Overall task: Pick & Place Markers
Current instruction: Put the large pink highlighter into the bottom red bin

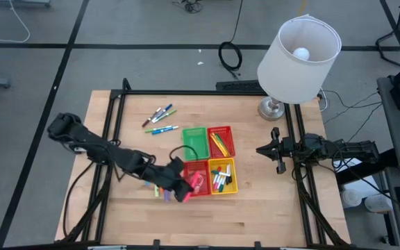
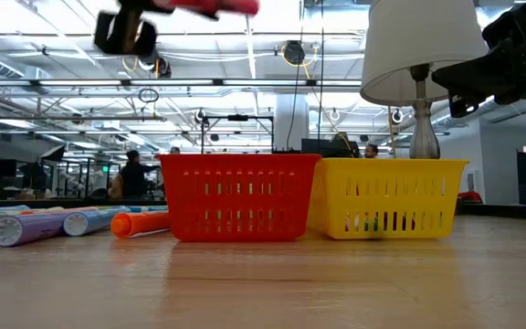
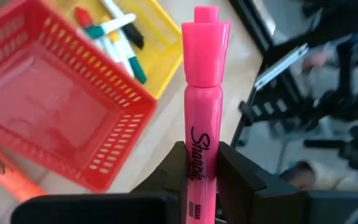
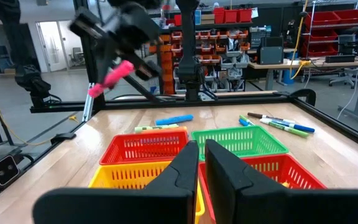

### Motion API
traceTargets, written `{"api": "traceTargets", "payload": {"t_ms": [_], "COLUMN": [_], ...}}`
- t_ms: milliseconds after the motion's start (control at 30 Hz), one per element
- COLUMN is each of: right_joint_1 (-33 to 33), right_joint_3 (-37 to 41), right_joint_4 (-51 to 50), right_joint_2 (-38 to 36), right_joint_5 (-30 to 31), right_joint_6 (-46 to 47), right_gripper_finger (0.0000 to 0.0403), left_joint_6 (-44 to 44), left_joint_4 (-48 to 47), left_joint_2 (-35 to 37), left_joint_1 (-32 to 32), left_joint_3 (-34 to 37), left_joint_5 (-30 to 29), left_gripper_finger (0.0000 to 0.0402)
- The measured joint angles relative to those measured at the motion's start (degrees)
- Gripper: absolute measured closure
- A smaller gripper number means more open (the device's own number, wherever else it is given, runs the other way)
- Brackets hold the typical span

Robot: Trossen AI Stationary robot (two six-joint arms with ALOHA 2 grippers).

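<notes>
Currently left gripper (image 3: 201,163) clamped pink marker (image 3: 202,93) above near red basket (image 3: 55,106); early release risked drop outside rim. Right gripper (image 4: 201,155) shut, idle at right.

Table: your wooden table (image 1: 269,215).
On it: four baskets (image 1: 210,160), loose markers (image 1: 160,117), lamp (image 1: 275,107).

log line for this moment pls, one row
left gripper: shut on pink marker, above near red basket | right gripper: shut, empty, waiting at table's right edge | loose markers on table
</notes>
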State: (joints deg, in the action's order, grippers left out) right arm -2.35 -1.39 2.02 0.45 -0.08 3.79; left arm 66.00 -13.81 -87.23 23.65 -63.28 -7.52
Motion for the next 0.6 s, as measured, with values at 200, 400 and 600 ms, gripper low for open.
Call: {"api": "traceTargets", "payload": {"t_ms": [200, 400, 600], "right_joint_1": [0.0, 0.0, 0.0], "right_joint_3": [0.0, 0.0, 0.0], "right_joint_4": [0.0, 0.0, 0.0], "right_joint_2": [0.0, 0.0, 0.0], "right_joint_5": [0.0, 0.0, 0.0], "right_joint_6": [0.0, 0.0, 0.0], "right_gripper_finger": [0.0385, 0.0385, 0.0385], "left_joint_6": [-6.1, -3.0, 1.4], "left_joint_4": [-17.9, -24.9, -27.1], "left_joint_2": [-6.3, -9.8, -11.3], "left_joint_1": [0.3, -2.0, -6.0], "left_joint_3": [-17.2, -22.4, -22.4], "left_joint_5": [0.0, 2.8, 9.2], "left_gripper_finger": [0.0337, 0.0326, 0.0344]}}
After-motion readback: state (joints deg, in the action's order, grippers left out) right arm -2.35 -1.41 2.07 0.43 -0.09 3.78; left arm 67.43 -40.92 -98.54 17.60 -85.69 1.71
